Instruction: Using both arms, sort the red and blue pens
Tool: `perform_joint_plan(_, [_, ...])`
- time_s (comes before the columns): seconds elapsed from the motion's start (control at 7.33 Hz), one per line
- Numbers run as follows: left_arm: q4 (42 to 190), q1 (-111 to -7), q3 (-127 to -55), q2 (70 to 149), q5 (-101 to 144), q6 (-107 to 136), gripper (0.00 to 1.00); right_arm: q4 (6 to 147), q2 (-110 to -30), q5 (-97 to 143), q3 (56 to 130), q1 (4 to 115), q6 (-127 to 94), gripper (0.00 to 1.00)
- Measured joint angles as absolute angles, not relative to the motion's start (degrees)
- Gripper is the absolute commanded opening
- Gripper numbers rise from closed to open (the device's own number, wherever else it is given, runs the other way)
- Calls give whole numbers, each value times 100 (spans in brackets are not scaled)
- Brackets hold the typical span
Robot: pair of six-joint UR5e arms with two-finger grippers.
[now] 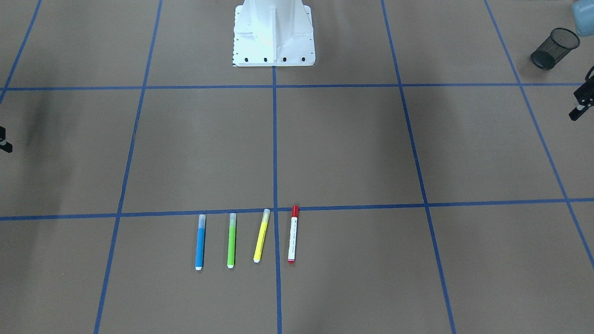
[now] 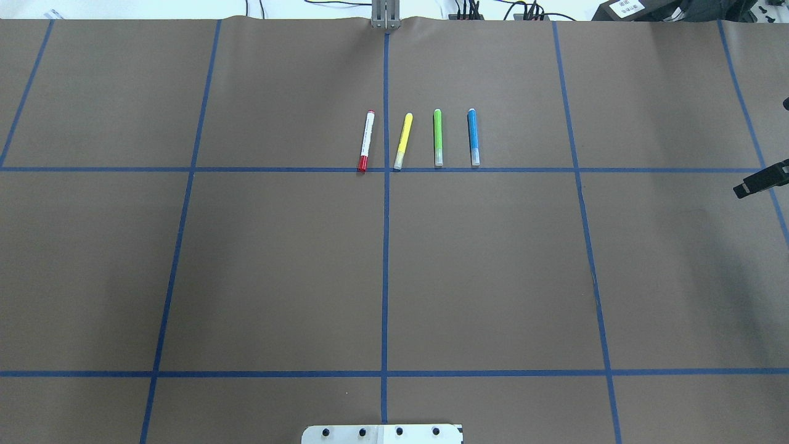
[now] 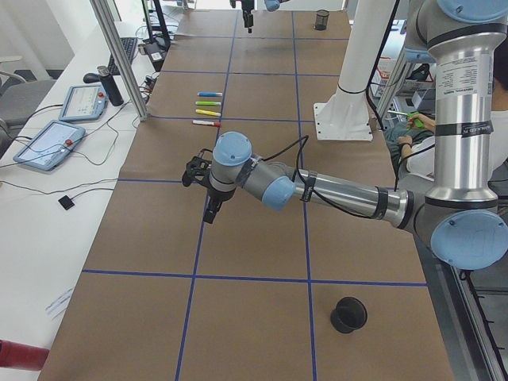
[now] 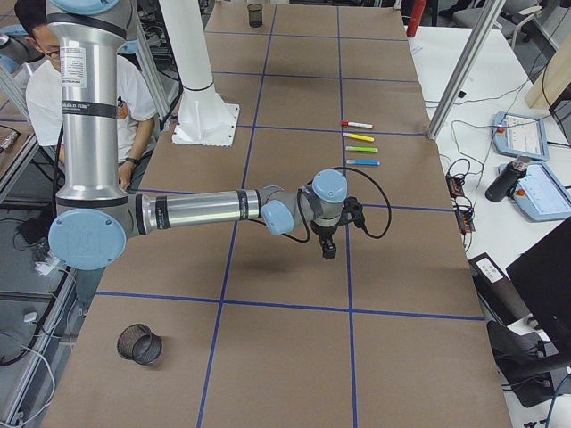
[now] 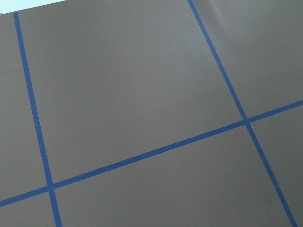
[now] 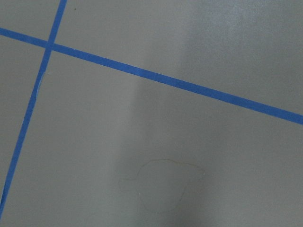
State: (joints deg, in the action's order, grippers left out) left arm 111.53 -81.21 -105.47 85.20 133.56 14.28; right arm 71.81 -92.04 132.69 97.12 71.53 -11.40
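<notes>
The red pen (image 1: 292, 234) (image 2: 366, 140), white-barrelled with a red cap, and the blue pen (image 1: 200, 242) (image 2: 473, 137) lie at the two ends of a row of markers on the brown table. My left gripper (image 1: 582, 100) (image 3: 209, 189) hovers far off at the table's left part, cut by the front view's edge. At the opposite side my right gripper (image 2: 761, 182) (image 4: 327, 242) also hangs over bare paper. Only slivers of each show, so I cannot tell how their jaws stand. Both wrist views show only paper and blue tape.
A green marker (image 1: 231, 240) and a yellow marker (image 1: 261, 235) lie between the two pens. A black mesh cup (image 1: 554, 48) sits on the left arm's side, another (image 4: 139, 344) on the right arm's side. The white pedestal (image 1: 274, 35) stands mid-table. A person (image 4: 134, 98) sits behind it.
</notes>
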Motion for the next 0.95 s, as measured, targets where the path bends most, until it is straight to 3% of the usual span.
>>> perform_joint_plan(0.95, [11087, -8128, -9912, 8370, 12759, 1382, 100, 7664, -9042, 13053, 9950, 7638, -1166, 100])
